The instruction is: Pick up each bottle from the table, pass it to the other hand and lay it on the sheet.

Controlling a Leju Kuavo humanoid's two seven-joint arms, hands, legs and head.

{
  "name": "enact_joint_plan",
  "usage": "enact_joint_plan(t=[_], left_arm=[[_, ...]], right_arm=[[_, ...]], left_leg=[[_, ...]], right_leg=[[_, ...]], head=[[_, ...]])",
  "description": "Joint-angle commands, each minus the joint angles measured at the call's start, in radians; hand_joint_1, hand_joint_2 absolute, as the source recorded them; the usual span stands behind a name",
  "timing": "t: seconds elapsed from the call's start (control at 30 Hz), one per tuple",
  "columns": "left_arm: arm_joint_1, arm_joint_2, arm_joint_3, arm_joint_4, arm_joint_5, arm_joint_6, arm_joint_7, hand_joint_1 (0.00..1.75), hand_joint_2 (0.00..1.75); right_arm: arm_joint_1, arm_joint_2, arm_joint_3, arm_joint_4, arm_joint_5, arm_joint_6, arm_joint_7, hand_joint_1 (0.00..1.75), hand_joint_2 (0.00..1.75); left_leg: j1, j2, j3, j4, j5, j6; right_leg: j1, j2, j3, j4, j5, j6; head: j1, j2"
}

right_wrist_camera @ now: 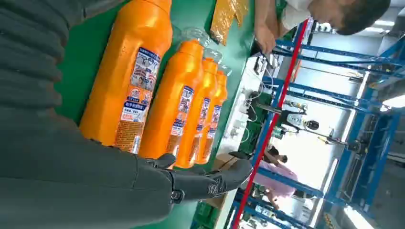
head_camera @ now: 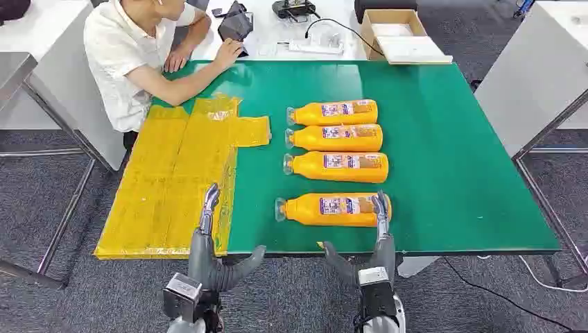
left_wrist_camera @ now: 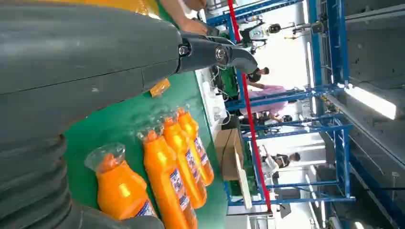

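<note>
Grey carpet surrounds a green table [head_camera: 444, 173], with white desks behind it and blue racking visible in the wrist views. Four orange bottles [head_camera: 338, 166] lie on their sides in a column near the table's middle, caps pointing toward the yellow sheet [head_camera: 166, 187], which lies flat on the table's left part; none rests on the sheet. Their label print is too small to read. One person [head_camera: 132, 55] sits at the table's far left corner, head cut off by the frame, forearm on the green surface. The left hand [head_camera: 208, 229] is open and empty at the table's near edge, fingers stretched over the sheet. The right hand [head_camera: 378, 236], also open and holding nothing, reaches over the near edge; its fingers overlap the base of the nearest bottle [head_camera: 333, 209], though contact cannot be told.
</note>
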Motion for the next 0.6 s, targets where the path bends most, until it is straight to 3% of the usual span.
enact_joint_plan(t=[0.03, 0.27, 0.6], left_arm=[[-0.011, 0.017, -0.039, 0.057, 0.000, 0.010, 0.000, 0.00, 1.75], [-0.014, 0.022, -0.046, 0.070, 0.007, 0.011, 0.002, 0.00, 1.75], [-0.025, 0.016, -0.050, 0.085, 0.004, -0.007, 0.004, 0.00, 1.75]], right_arm=[[-0.062, -0.057, 0.057, 0.128, 0.195, -0.147, 0.027, 0.00, 1.75], [-0.139, -0.130, 0.040, 0.184, 0.374, -0.177, 0.093, 0.00, 1.75], [-0.220, -0.148, 0.020, 0.273, 0.434, -0.161, 0.112, 0.00, 1.75]], left_leg=[[0.001, 0.002, 0.004, -0.002, -0.001, -0.001], [0.001, 0.002, 0.006, -0.002, -0.002, -0.002], [0.001, 0.002, 0.006, -0.001, -0.001, -0.002]], right_leg=[[0.001, 0.001, 0.004, -0.002, 0.000, -0.001], [0.001, 0.000, 0.006, -0.003, -0.001, -0.002], [0.001, 0.000, 0.005, -0.002, -0.001, -0.002]], head=[[0.000, 0.000], [0.000, 0.000], [0.000, 0.000]])
